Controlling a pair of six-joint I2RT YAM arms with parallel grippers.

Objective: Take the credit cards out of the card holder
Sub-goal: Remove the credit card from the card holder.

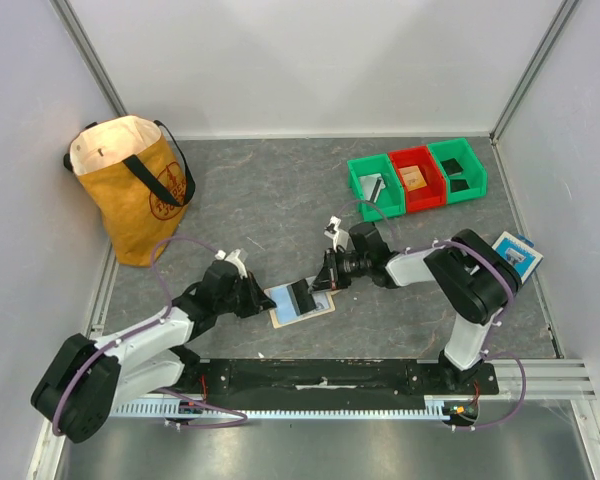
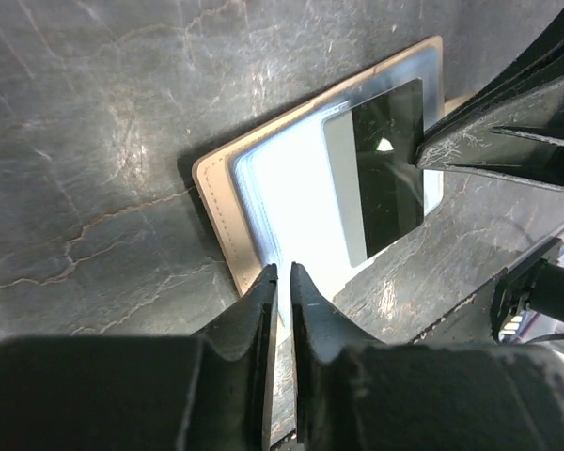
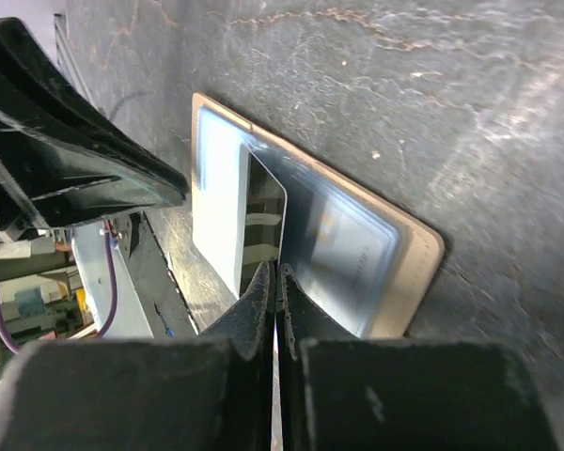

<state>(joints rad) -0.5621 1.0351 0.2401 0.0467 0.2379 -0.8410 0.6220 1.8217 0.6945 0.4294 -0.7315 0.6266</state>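
The tan card holder [image 1: 325, 309] lies open on the table between the arms, pale blue inner face up. It also shows in the left wrist view [image 2: 218, 212] and the right wrist view [image 3: 415, 266]. A black credit card [image 1: 303, 296] sticks partly out of its pocket; it also shows in the left wrist view [image 2: 387, 169] and the right wrist view [image 3: 263, 214]. My right gripper [image 3: 278, 270] is shut on the card's near edge. My left gripper [image 2: 283, 272] is shut on the holder's left edge, pinning the pale inner leaf. No orange-tan card shows in the holder.
A yellow tote bag [image 1: 130, 190] stands at the back left. Two green bins [image 1: 375, 182] and a red bin [image 1: 417, 178] sit at the back right with small items inside. A blue-and-white packet [image 1: 517, 252] lies by the right wall.
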